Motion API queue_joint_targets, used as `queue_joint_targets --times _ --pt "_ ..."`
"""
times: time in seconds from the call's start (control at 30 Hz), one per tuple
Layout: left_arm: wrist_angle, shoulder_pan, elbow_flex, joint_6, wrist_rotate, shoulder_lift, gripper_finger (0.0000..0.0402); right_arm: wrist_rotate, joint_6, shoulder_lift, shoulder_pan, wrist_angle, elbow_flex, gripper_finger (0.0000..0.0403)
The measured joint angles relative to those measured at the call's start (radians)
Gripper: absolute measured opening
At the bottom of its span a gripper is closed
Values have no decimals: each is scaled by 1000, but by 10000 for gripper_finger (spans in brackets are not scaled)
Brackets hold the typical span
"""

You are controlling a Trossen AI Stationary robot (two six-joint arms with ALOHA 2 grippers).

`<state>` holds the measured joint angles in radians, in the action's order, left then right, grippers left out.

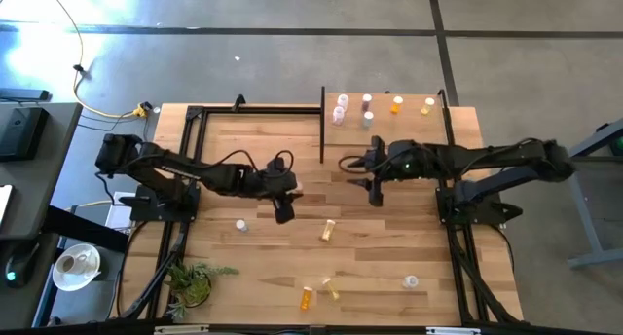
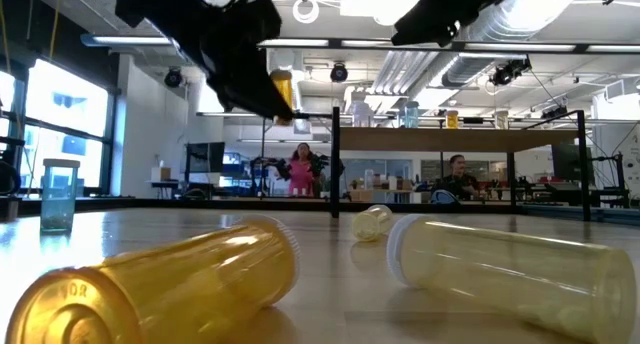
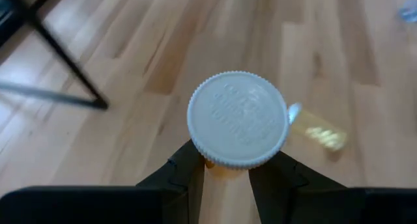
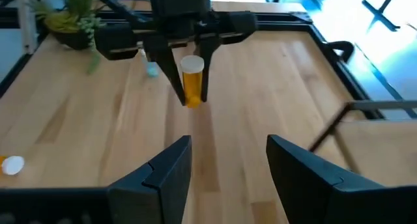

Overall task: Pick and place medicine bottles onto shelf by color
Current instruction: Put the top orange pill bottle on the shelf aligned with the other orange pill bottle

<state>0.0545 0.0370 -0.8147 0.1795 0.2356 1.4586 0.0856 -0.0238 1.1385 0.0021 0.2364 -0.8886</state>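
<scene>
Transport step: orange bottle [image 4: 193, 81] held above the desk [image 1: 263, 267], frame centre.
Left gripper [image 1: 283, 208] jaws clamp it; right gripper [image 1: 376, 184] jaws gape, empty. Next: carry it to the shelf [image 1: 384, 129], upper right, beside the orange one there.

Little can be read. In the low view, at the lower left of the frame, the round end of an orange bottle [image 2: 160, 284] lying on the tabletop bears small raised characters, too blurred to make out. In the left wrist view, at the frame's middle, a white cap [image 3: 238, 118] carries rings of embossed lettering, also illegible.
</scene>
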Motion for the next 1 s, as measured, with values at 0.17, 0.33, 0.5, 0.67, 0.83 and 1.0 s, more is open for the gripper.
queue_joint_targets --times 0.17,0.33,0.5,0.67,0.83,1.0 --pt "1 -30 -26 7 40 0 92 0 -2 65 47 -71 0 191" --pt "-6 -34 -32 19 68 0 92 0 -20 131 73 -149 1 191" --pt "-15 -37 -32 46 112 11 92 0 -48 193 80 -243 1 191" --pt "-61 -46 -32 45 112 44 92 1 -64 233 79 -291 2 191" --pt "-111 -52 -32 45 108 78 92 1 -66 276 78 -334 2 191" --pt "-166 -51 -32 45 105 105 92 1 -64 308 77 -376 2 191"
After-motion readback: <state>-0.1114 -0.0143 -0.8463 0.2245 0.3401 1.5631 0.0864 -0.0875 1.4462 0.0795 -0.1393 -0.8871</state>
